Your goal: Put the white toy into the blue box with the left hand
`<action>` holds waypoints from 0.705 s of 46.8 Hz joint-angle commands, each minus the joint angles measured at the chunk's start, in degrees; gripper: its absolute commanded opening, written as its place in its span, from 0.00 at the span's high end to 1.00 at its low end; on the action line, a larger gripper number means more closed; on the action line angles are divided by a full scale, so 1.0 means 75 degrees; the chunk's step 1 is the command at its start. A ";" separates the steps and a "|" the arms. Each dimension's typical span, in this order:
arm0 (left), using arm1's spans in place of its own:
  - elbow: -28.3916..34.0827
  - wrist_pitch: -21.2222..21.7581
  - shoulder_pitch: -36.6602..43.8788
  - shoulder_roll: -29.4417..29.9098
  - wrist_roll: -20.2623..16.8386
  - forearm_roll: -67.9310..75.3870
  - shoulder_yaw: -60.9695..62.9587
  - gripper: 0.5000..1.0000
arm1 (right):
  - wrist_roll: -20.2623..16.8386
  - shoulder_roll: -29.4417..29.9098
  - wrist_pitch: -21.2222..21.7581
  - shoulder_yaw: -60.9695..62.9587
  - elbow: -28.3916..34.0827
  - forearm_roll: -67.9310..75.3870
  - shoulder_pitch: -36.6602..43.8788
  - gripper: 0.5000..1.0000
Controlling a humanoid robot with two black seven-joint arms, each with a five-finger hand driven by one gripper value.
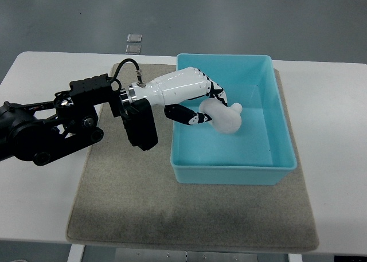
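Observation:
My left hand (203, 104) reaches in from the left, over the left wall of the blue box (232, 175). Its white and black fingers (192, 116) are curled around a white toy (225, 116), a rounded shape with a small knob pointing right. The toy is inside the box's outline, near its middle; I cannot tell whether it touches the box floor. The black forearm (57, 127) lies over the left part of the mat. The right hand does not show.
The blue box stands on a grey-brown mat (172, 210) on a white table (332, 118). Two small square tiles (133, 42) lie on the floor beyond the table's far edge.

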 commanded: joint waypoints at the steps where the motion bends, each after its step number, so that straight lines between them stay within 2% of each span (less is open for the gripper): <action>1: 0.0051 0.0000 0.0036 -0.0004 0.0000 0.0000 0.0067 0.74 | 0.0000 0.0000 -0.0004 0.0000 0.0000 0.0000 0.0000 0.13; 3: 0.0051 0.0023 0.0048 -0.0004 0.0000 -0.0058 0.0043 0.44 | 0.0000 0.0000 -0.0004 0.0000 0.0000 0.0000 -0.0001 0.13; 4: 0.0051 0.0023 0.0048 -0.0004 0.0000 -0.0082 0.0043 0.33 | 0.0000 0.0000 0.0008 0.0000 0.0000 0.0000 -0.0001 0.13; 9: 0.0051 0.0070 0.0059 -0.0004 0.0000 -0.0129 0.0008 0.07 | 0.0000 0.0000 -0.0004 0.0000 0.0000 0.0000 0.0011 0.13; 13: 0.0039 0.0082 0.0083 -0.0004 -0.0012 -0.0140 -0.0015 0.02 | 0.0000 0.0000 0.0008 0.0000 0.0000 0.0000 -0.0001 0.13; 26: 0.0039 0.0152 0.0165 0.0008 -0.0012 -0.0210 -0.0074 0.02 | 0.0000 0.0000 -0.0004 0.0000 0.0000 0.0000 -0.0001 0.13; 33: 0.0308 0.0164 0.0212 0.0031 0.0000 -0.1929 -0.0542 0.02 | 0.0000 0.0000 -0.0004 0.0000 0.0000 0.0000 -0.0001 0.13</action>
